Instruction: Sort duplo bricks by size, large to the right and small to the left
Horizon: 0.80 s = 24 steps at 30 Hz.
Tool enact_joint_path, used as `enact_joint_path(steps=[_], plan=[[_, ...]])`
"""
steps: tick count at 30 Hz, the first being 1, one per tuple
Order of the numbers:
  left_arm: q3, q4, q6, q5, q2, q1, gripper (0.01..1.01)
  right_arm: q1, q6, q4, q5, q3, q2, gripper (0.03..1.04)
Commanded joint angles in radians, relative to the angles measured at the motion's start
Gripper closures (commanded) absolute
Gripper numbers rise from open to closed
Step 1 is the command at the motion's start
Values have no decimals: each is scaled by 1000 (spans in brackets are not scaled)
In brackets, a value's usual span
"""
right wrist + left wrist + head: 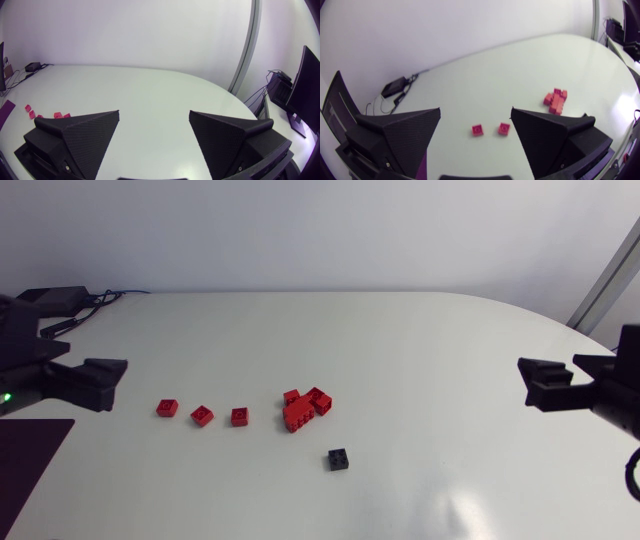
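Observation:
Three small red bricks (167, 408) (202, 416) (240, 417) lie in a row left of the table's middle. A cluster of red bricks (305, 408) sits at the middle, and a black brick (338, 459) lies alone in front of it. My left gripper (116, 382) hovers open at the left edge, well apart from the row. In the left wrist view two small red bricks (478, 130) (504, 129) lie ahead between the open fingers (476, 112), and the cluster (556, 101) lies farther off. My right gripper (528, 385) (154, 114) is open at the far right, holding nothing.
A black power adapter (60, 298) with cables lies at the back left corner. A dark purple mat (30, 460) covers the front left corner. Bare white tabletop (450, 380) stretches between the cluster and my right gripper.

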Motion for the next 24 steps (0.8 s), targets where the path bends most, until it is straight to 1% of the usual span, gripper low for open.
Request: enact_joint_path(steps=[1, 3, 5, 6, 8, 9, 12, 15, 19, 24], plan=[[116, -152, 31, -5, 187, -7, 44, 41, 24, -120, -3, 120, 129, 59], [132, -195, 57, -5, 242, -7, 44, 83, 36, -207, -5, 178, 204, 59], [125, -212, 58, -5, 293, 5, 44, 87, 47, -246, -6, 197, 252, 59], [129, -229, 51, -5, 333, 20, 44, 87, 58, -256, -6, 197, 275, 59], [139, -264, -11, 2, 426, 72, 44, 90, 72, -281, -3, 193, 336, 59], [142, -289, -23, 29, 475, 100, 44, 90, 86, -286, 0, 193, 365, 59], [135, -304, -25, 42, 551, 140, 44, 93, 95, -269, 0, 169, 399, 59], [152, -248, -26, 62, 618, 152, 44, 115, 96, -241, 15, 154, 431, 59], [247, -226, -49, 67, 774, 154, 44, 127, 109, -213, 29, 158, 471, 59], [345, -162, -66, 67, 972, 154, 44, 132, 112, -210, 29, 157, 489, 59]])
